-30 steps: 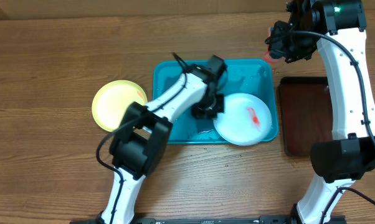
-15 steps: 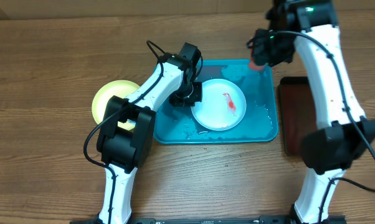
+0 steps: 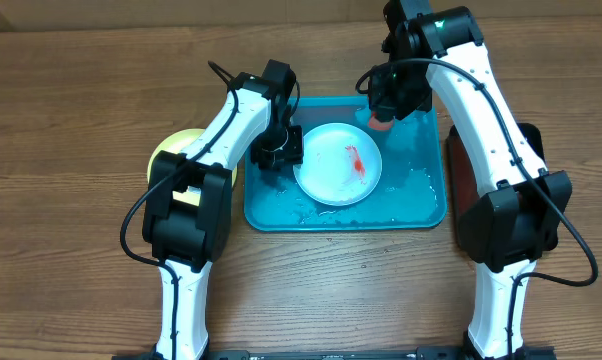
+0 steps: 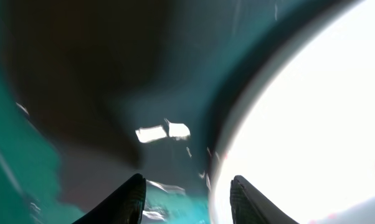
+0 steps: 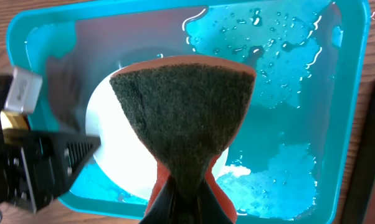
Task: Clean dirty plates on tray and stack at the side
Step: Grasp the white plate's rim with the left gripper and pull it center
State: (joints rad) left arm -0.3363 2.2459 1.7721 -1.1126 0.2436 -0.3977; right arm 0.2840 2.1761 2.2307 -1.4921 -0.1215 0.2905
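Overhead: a white plate (image 3: pixel 326 180) w/ a red sauce smear (image 3: pixel 356 160) lies at the ctr of the turquoise tray (image 3: pixel 421 205), mid-table. L gripper (image 3: pixel 279 152) is low at the plate's left rim, inside the tray's left edge. R gripper (image 3: pixel 383 100) pinches an orange sponge (image 3: pixel 379 122) near the tray's far edge. A yellow plate (image 3: pixel 169 152) rests on the table (image 3: pixel 71 250) off the tray's left edge, a dark tray (image 3: pixel 455 175) off its right. L wrist, blurred close-up: L gripper (image 4: pixel 187 202), fingers (image 4: pixel 134 199) parted, plate (image 4: pixel 312 124) rim just beside one. R wrist: R gripper (image 5: pixel 186 202) clamped on the sponge (image 5: pixel 181 118), green scouring face over plate (image 5: pixel 122 155) and wet tray (image 5: pixel 337 124).
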